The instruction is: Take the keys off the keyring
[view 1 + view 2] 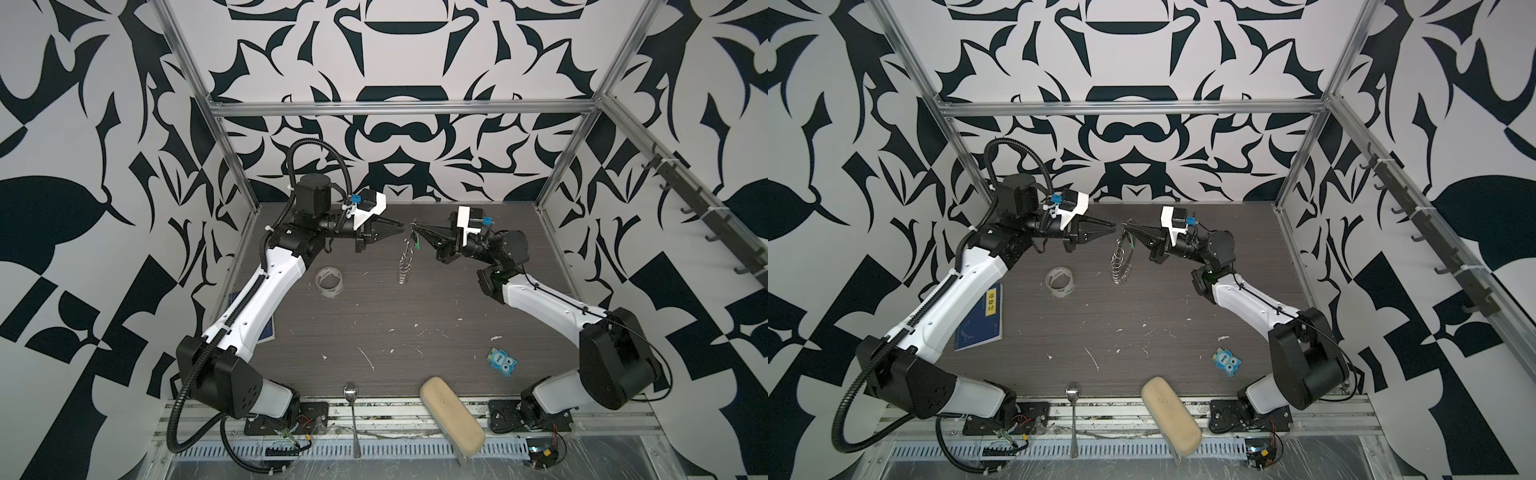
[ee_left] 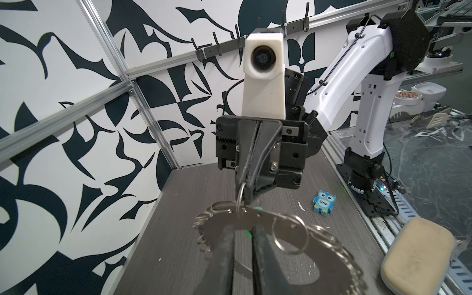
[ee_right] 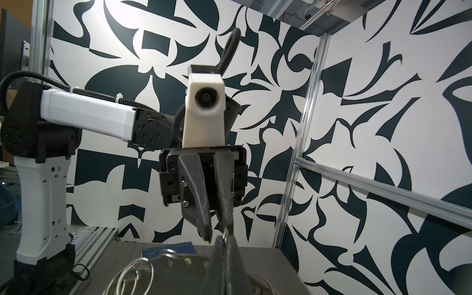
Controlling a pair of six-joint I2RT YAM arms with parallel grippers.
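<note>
Right jaws pinch the hanging keyring; left jaws, narrowly parted, hold nothing; green key not yet off.

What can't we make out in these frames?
- green key: tiny in both top views; the left wrist view shows only slivers behind the keyring. Whether it's threaded: can't tell.
- keyring, right wrist view: blurred, cut off by the bottom edge.
- blue book: in a top view, nearly all under the left arm.
</note>
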